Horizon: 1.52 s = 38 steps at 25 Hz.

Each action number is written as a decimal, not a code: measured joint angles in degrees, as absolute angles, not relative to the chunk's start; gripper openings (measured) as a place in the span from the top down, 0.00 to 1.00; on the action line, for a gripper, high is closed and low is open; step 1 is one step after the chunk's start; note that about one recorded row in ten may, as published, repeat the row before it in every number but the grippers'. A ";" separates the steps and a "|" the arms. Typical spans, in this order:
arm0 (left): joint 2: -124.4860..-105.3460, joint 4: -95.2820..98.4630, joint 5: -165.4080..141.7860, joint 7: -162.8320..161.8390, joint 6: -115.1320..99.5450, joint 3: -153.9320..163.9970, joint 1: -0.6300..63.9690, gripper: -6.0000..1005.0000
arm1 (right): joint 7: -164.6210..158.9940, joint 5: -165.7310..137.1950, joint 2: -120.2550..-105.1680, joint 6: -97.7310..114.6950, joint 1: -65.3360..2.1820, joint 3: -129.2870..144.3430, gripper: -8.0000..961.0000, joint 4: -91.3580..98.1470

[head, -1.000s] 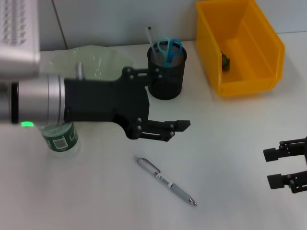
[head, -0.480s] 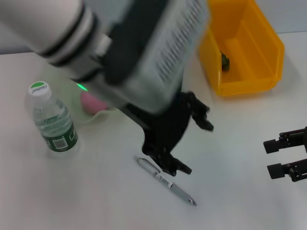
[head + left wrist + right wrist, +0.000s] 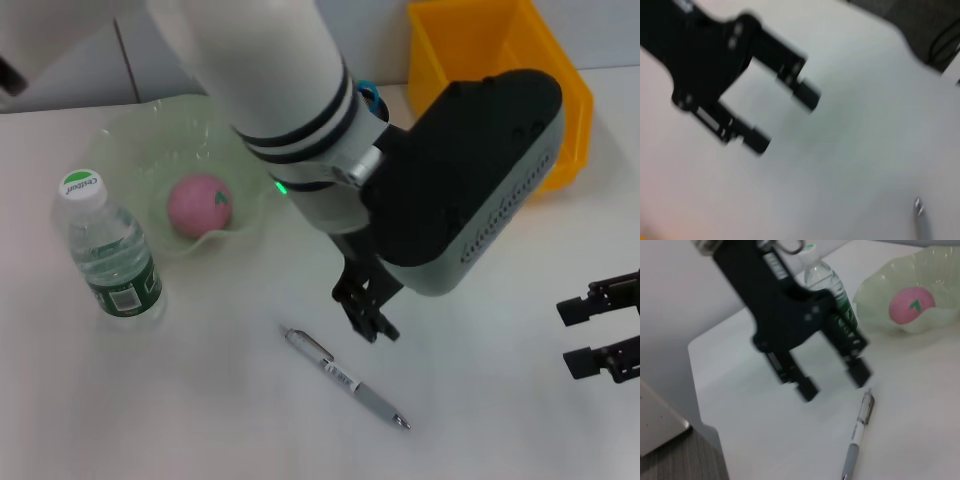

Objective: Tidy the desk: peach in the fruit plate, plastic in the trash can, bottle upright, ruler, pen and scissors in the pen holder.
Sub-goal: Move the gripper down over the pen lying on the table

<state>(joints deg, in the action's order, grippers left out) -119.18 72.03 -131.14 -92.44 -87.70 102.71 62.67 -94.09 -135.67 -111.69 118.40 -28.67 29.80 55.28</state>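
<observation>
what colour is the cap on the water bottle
Green with white lettering, on the upright water bottle; the cap shows best in the head view.

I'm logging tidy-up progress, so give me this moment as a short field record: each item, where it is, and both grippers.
peach: in the fruit plate
bottle: upright, beside the plate
pen: lying on the desk, not yet picked up
left gripper: open, above the desk, behind and right of the pen
right gripper: open, idle at the desk's right edge

A white desk (image 3: 200, 400) carries a pen (image 3: 346, 378); left of it stands a water bottle (image 3: 108, 250), behind it a green fruit plate (image 3: 140, 150) and yellow bin (image 3: 575, 110).
</observation>
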 joint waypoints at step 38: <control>-119.18 58.92 -131.67 -94.14 -77.44 121.00 66.33 0.20 | -93.20 -140.72 -112.41 117.75 -27.47 30.49 0.22 53.98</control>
<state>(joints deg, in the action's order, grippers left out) -119.18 58.92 -131.67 -94.14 -77.44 121.00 66.33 -93.20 -140.72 -112.41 117.75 -27.47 30.49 53.98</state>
